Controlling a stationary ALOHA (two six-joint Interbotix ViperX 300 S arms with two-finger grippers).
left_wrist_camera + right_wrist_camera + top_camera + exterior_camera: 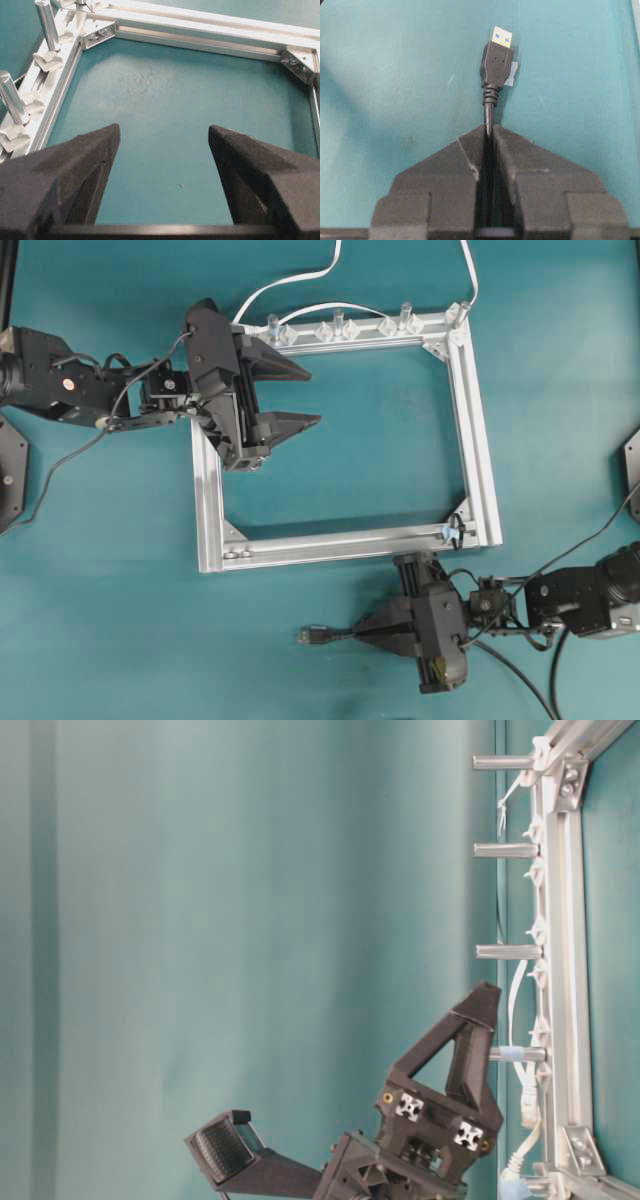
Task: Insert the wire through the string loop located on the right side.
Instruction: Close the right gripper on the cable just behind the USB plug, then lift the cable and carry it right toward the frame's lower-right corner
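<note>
A teal table (560, 420) carries everything. A silver square frame (478, 440) lies flat on it, filling the centre of the overhead view. A thin white cable (300, 278) runs off the top edge from the frame's upper bar. White plastic clips (340, 328) sit along that upper bar. Bare teal surface shows inside the frame.
</note>
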